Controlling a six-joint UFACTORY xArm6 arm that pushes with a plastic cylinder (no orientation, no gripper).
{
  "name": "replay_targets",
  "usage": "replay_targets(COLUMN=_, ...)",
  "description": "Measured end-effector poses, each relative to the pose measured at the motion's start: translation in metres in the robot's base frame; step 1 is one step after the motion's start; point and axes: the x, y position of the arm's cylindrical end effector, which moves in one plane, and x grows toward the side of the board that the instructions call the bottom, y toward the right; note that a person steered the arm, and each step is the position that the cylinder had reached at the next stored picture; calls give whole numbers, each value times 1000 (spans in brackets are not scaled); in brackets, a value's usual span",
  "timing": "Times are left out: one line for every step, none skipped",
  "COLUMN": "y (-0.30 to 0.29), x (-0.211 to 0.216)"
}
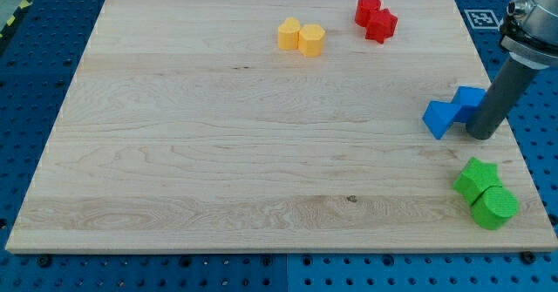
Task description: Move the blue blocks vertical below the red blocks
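Note:
Two red blocks sit touching near the view's top, right of centre: a red cylinder and a red star-like block. Two blue blocks touch at the view's right edge of the board: a blue triangular block and a blue cube-like block behind it. My tip is at the end of the dark rod, right beside the blue blocks on their right, touching or nearly touching the cube-like one. The blue blocks lie lower and to the right of the red ones.
Two yellow blocks sit touching near the view's top centre. Two green blocks, a star-like one and a cylinder, sit at the bottom right corner. The wooden board ends just right of my tip.

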Motion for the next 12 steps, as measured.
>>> replay_targets(y=-21, x=-5)
replay_targets(y=-61, x=-5)
replay_targets(y=-103, x=-15)
replay_targets(y=-127, x=-35)
replay_targets(y=-98, x=-20)
replay_targets(y=-32, x=0)
replay_targets(y=36, x=7)
replay_targets(y=67, x=0)
replay_targets(y=58, x=-15)
replay_targets(y=46, x=-25)
replay_targets(y=21, x=-34)
replay_targets(y=-17, x=-36)
